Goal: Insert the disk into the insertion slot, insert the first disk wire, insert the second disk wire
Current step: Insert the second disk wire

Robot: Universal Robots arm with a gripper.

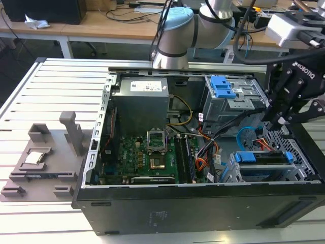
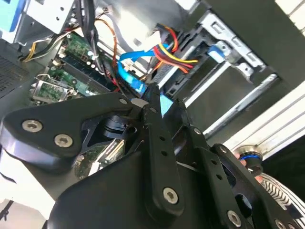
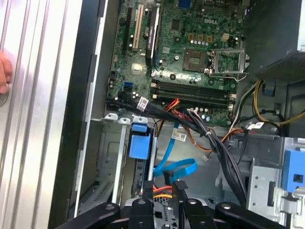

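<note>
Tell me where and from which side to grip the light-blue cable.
Grip the light-blue cable near its free connector end, probably from above through the case's open side. The rest curls in a loop beside the red and orange wires, so mid-loop would likely flex; the gripper hovers close by.

Exterior view high, angled down over the open computer case [image 1: 203,203]; both wrist views close inside it.

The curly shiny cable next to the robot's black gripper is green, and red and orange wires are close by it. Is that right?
Not quite: the curly glossy cable is light blue, not green, as the first wrist view shows. It does loop next to the black gripper, with the red and orange wire bundle close by.
</note>
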